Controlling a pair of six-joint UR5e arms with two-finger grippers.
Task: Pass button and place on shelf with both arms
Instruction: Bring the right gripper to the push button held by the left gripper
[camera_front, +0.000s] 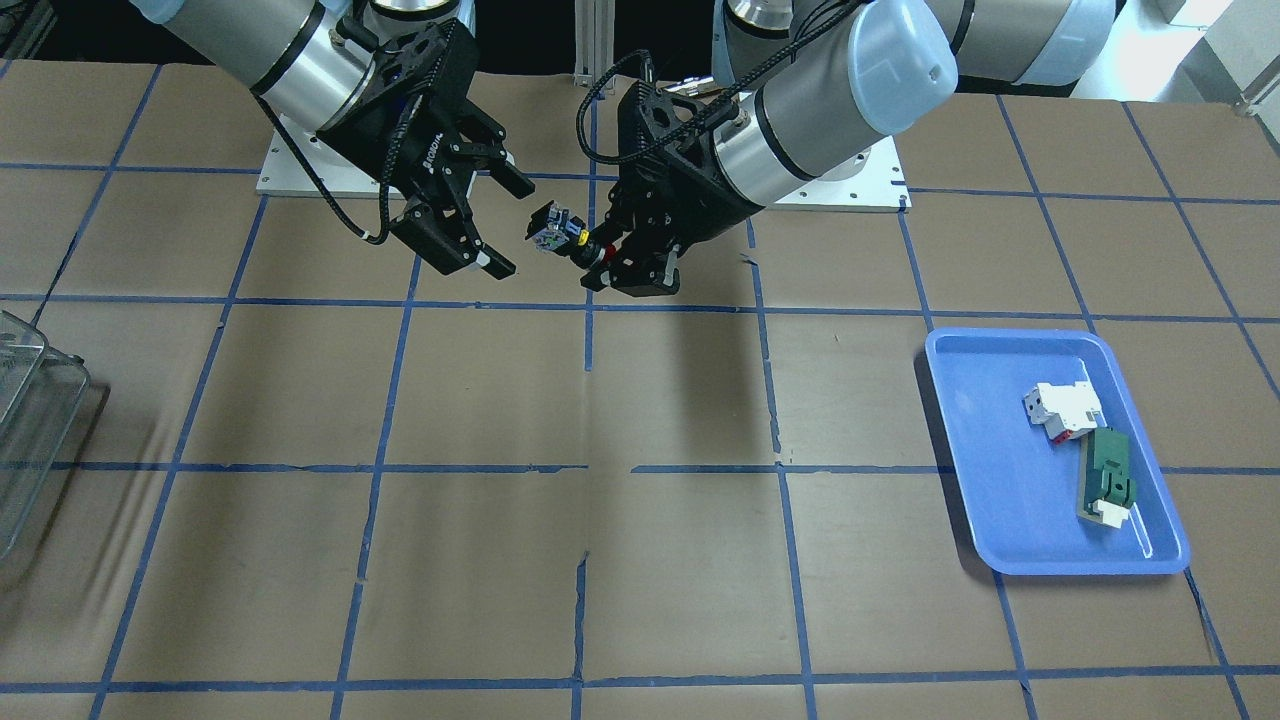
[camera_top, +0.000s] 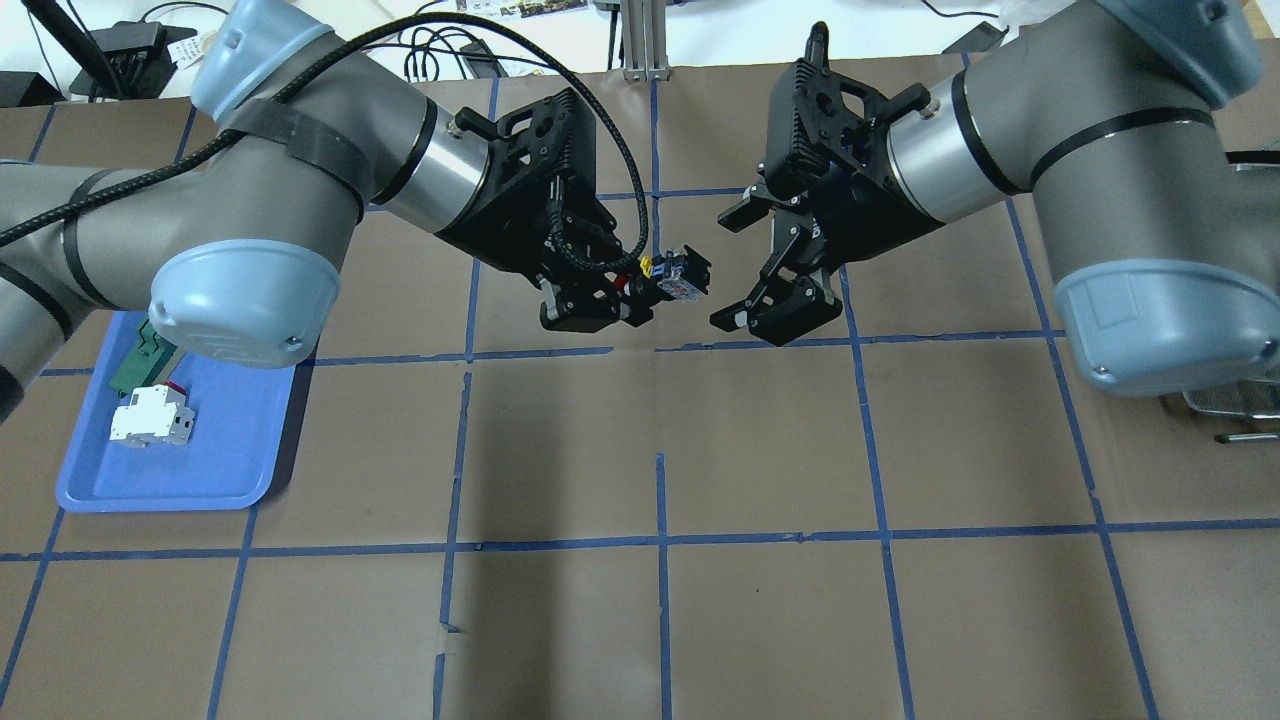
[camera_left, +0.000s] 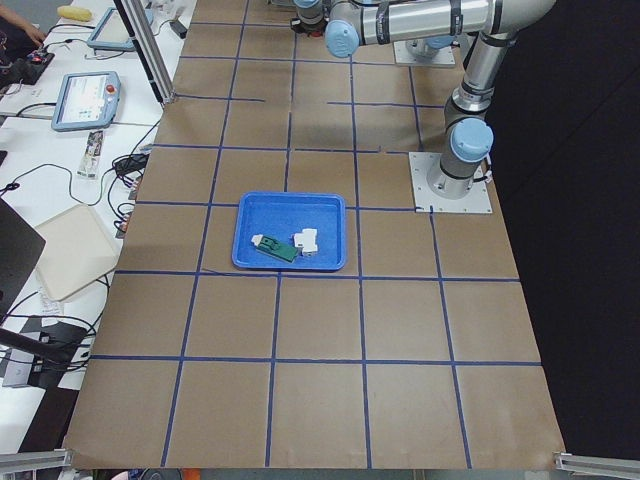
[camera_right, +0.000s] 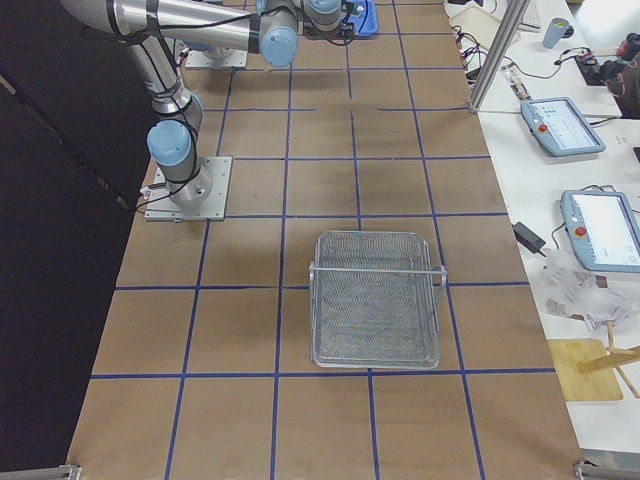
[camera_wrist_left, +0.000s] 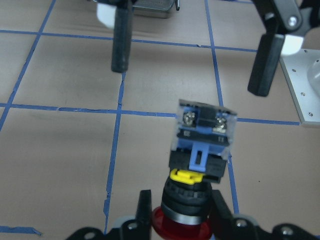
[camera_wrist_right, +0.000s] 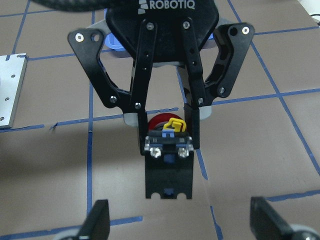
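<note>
My left gripper (camera_top: 628, 297) is shut on the button (camera_top: 676, 277), gripping its red cap end and holding it level above the table. The blue-grey block base points toward my right gripper (camera_top: 728, 268). In the front view the button (camera_front: 555, 233) sits just short of the gap between the right gripper's (camera_front: 512, 230) spread fingers. The left wrist view shows the button (camera_wrist_left: 200, 150) held at its cap, with the right gripper's fingers (camera_wrist_left: 120, 42) wide apart beyond it. The right wrist view shows the button (camera_wrist_right: 167, 141) facing it, ahead of its own open fingertips (camera_wrist_right: 97, 222).
A blue tray (camera_front: 1000, 490) holds a white block with a red part (camera_front: 1065, 408) and a green-and-white flat piece (camera_front: 1105, 480); the tray also shows under the left arm in the overhead view (camera_top: 200, 450). A wire basket (camera_right: 375, 300) stands on my right side.
</note>
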